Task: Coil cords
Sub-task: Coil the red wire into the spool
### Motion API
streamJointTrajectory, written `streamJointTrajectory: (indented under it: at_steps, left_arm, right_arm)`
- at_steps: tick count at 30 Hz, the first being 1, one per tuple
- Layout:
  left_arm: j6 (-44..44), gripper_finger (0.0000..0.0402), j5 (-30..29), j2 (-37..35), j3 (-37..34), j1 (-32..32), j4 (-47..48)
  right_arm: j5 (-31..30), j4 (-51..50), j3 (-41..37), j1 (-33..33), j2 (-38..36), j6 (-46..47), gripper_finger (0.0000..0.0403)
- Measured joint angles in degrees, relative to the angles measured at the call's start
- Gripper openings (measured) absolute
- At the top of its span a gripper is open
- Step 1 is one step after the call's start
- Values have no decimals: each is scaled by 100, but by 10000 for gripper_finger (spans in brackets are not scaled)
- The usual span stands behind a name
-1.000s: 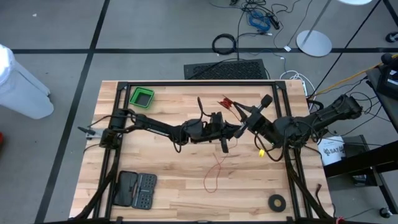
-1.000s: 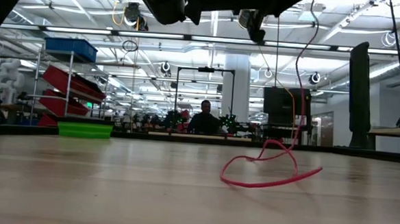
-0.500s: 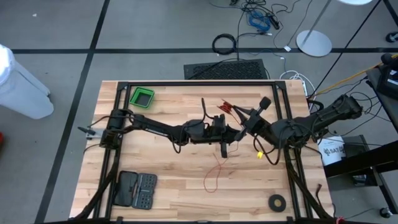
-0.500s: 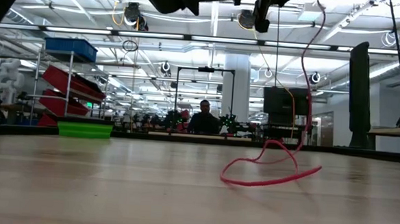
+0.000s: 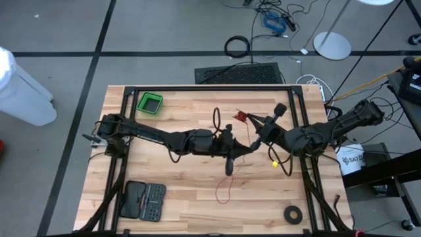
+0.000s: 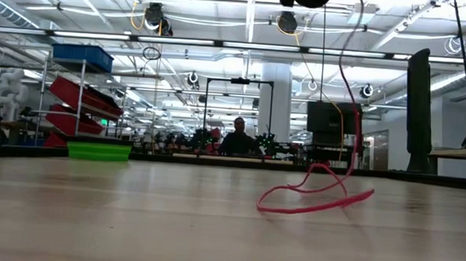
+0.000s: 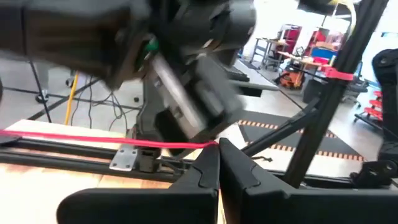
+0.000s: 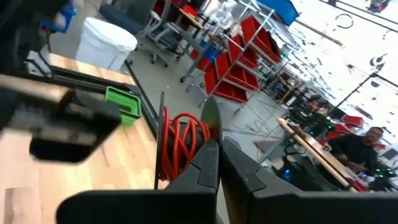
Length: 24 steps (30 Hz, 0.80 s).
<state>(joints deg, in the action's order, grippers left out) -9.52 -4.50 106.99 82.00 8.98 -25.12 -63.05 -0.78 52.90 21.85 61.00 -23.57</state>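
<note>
High view: the right hand holds the reel and the left pinches the cord [image 5: 227, 187], its tail trailing toward the table's near edge.

A light wooden table [image 5: 177, 178] framed by black rails is seen from above, on which a green bin [image 5: 150, 102] near the far left corner, a dark tool case [image 5: 142, 200] near the front left, a black tape ring [image 5: 293, 213] near the front right, and a loose red cord end [image 5: 225, 189] are laid.

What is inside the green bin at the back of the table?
From above, the green bin shows only a dark inside, with nothing visible in it. From table height, its wall hides the inside.
</note>
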Motion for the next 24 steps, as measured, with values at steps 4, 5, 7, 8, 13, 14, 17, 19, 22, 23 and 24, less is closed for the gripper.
streamJointTrajectory:
  at_steps: [4, 5, 7, 8, 13, 14, 17, 19, 22, 23, 24]
  left_arm:
    - [124, 0, -58, -67, 2, 124, 5]
    - [140, 0, -85, -105, 2, 152, 52]
    - [136, 0, -125, -145, 4, 174, 27]
    - [136, 0, -140, -190, 7, 174, 58]
    - [140, 0, -183, -267, 6, 214, 256]
    - [140, 0, -184, -280, 4, 221, 244]
    - [131, 0, -203, -404, 4, 226, 487]
    - [131, 0, -264, -425, 7, 240, 627]
    - [132, 0, -361, -481, 2, 253, 915]
    - [136, 0, -423, -513, 2, 255, 988]
    - [139, 0, -480, -576, 2, 260, 1116]
  right_arm:
    - [48, -344, 0, 4, -38, 196, 0]
    - [59, -453, 0, 4, -40, 256, 0]
    - [64, -590, -2, 2, -53, 387, 0]
    - [64, -664, -3, 2, -64, 418, 0]
    - [180, -865, -4, 2, -76, 546, 0]
    - [208, -910, -4, 2, -76, 564, 0]
    - [211, -1010, -4, 2, -78, 660, 0]
    - [214, -1095, -4, 2, -80, 664, 0]
    - [336, -1217, -4, 2, -119, 664, 0]
    - [401, -1245, -4, 2, -129, 665, 0]
    - [455, -1258, -4, 0, -140, 664, 0]
